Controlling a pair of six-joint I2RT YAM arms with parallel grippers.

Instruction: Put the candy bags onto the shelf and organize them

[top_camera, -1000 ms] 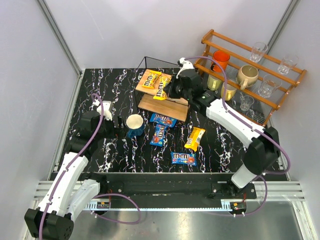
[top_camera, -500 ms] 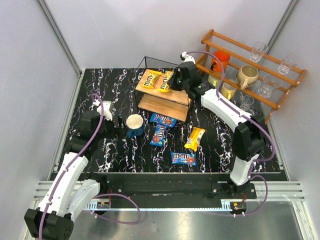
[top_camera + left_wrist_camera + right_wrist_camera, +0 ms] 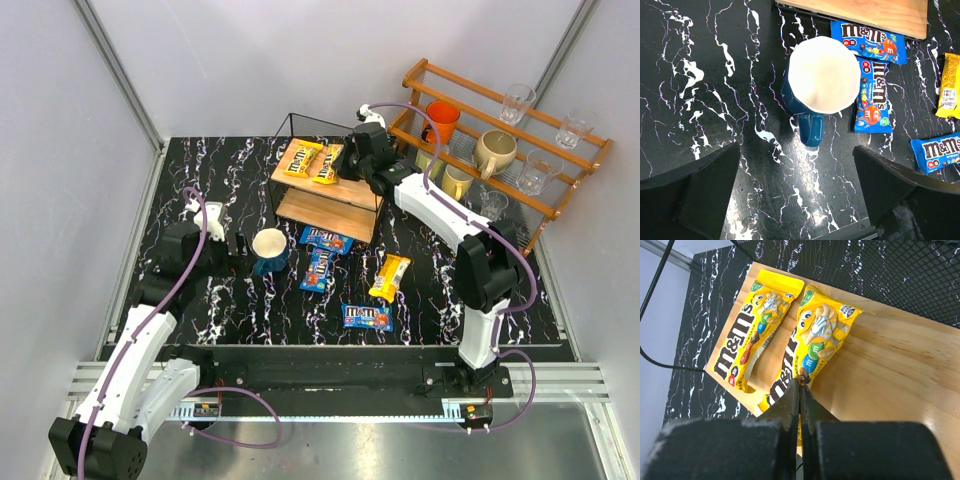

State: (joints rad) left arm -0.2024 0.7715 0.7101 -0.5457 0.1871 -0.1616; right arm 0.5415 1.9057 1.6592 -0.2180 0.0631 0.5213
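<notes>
The shelf (image 3: 352, 192) stands at the table's back middle. Two yellow candy bags (image 3: 300, 158) (image 3: 327, 167) lie side by side on its top board (image 3: 890, 370). My right gripper (image 3: 346, 163) is over that board, shut, its tips (image 3: 800, 385) pinching the right-hand yellow bag (image 3: 820, 335) next to the other (image 3: 755, 335). Three blue bags (image 3: 326, 240) (image 3: 320, 270) (image 3: 367, 317) and one yellow bag (image 3: 390, 277) lie on the table in front of the shelf. My left gripper (image 3: 797, 195) is open and empty, just near of a blue mug (image 3: 822, 80).
An orange-brown slatted rack (image 3: 520, 150) with mugs and glasses stands at the back right, close behind my right arm. The blue mug (image 3: 270, 250) sits left of the blue bags (image 3: 872, 97). Grey walls enclose the table on the left, back and right.
My right gripper has carried the yellow bag back and left over the shelf top, and the bag now lies beside the first yellow bag. The left arm has not moved.
</notes>
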